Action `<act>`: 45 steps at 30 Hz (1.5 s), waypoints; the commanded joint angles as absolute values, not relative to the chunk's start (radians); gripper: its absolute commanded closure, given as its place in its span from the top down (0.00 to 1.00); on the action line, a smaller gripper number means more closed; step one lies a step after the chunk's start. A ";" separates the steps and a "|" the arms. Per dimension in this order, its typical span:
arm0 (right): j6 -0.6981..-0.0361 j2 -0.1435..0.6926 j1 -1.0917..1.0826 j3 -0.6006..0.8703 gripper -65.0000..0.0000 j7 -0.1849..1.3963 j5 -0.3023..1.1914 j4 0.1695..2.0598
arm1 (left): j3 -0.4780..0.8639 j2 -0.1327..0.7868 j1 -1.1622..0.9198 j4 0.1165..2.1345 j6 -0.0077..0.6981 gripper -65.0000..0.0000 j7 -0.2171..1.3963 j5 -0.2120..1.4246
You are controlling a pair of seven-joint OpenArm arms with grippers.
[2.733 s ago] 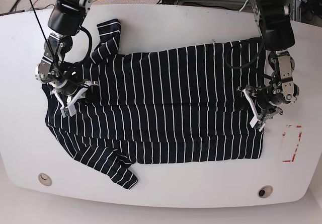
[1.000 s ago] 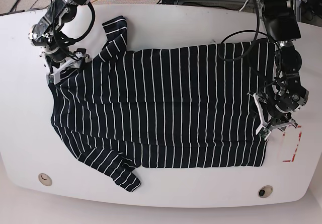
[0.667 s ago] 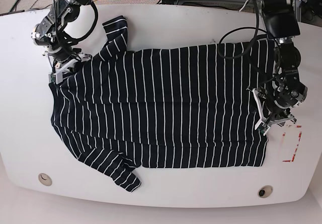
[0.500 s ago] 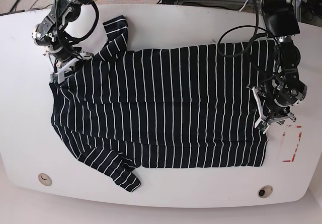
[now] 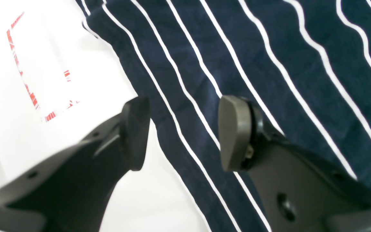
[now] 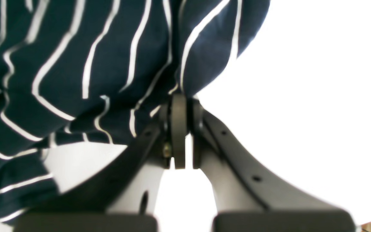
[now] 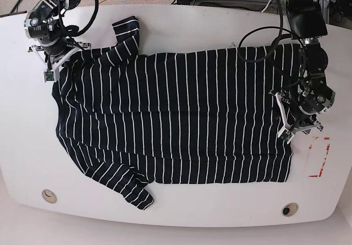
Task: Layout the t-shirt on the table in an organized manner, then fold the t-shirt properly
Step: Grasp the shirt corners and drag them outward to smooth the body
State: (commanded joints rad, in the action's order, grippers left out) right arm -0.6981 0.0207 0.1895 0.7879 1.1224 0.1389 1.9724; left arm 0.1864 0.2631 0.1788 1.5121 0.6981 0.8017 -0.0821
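The large glossy white counter (image 7: 181, 22) carries the soft black t-shirt with thin white stripes (image 7: 181, 118), which lies spread flat over its middle, with one sleeve towards the far edge and one towards the near edge. The right fingers (image 7: 50, 69) stand at the shirt's shoulder corner, pressed closed on a fold of the fabric. The left fingers (image 7: 293, 125) hover spread apart over the hem edge, holding nothing. Just beside the hem is a small red rectangular outline (image 7: 319, 157), on bare counter.
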 joint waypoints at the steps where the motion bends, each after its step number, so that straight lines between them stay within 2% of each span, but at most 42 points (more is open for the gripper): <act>1: -0.698 0.031 0.189 0.789 0.00 1.124 0.139 1.972 | 0.185 0.263 0.177 1.512 0.698 0.49 0.802 -0.082; 7: -0.698 0.071 0.202 0.817 0.01 1.124 0.139 1.972 | 0.185 0.263 0.168 1.512 0.698 0.49 0.800 -0.082; 16: -0.698 0.188 0.200 0.814 0.01 1.127 0.140 1.972 | 0.185 0.263 0.162 1.511 0.698 0.49 0.800 -0.082; 21: -0.698 0.220 0.199 0.769 0.03 1.125 0.140 1.966 | 0.185 0.263 0.162 1.511 0.698 0.49 0.800 -0.082; 24: -0.698 0.213 0.191 0.759 0.19 1.125 0.140 1.966 | 0.185 0.263 0.162 1.511 0.698 0.49 0.800 -0.082; 27: -0.698 0.200 0.194 0.757 0.48 1.125 0.140 1.969 | 0.177 0.263 0.162 1.511 0.698 0.49 0.800 -0.082; 28: -0.698 0.183 0.194 0.760 0.61 1.125 0.140 1.974 | 0.170 0.263 0.162 1.511 0.698 0.49 0.800 -0.082; 29: -0.698 0.176 0.196 0.765 0.68 1.125 0.140 1.979 | 0.166 0.263 0.162 1.511 0.698 0.49 0.800 -0.082; 31: -0.698 0.157 0.219 0.788 0.81 1.127 0.143 2.005 | 0.163 0.263 0.162 1.511 0.698 0.49 0.800 -0.082; 33: -0.698 0.131 0.239 0.799 0.85 1.129 0.147 2.028 | 0.163 0.263 0.160 1.512 0.698 0.49 0.800 -0.082; 41: -0.698 0.005 0.308 0.809 0.74 1.127 0.148 2.032 | 0.160 0.263 0.084 1.558 0.698 0.49 0.808 -0.081; 45: -0.698 -0.047 0.306 0.809 0.73 1.127 0.147 2.032 | 0.162 0.226 0.013 1.609 0.698 0.49 0.808 -0.081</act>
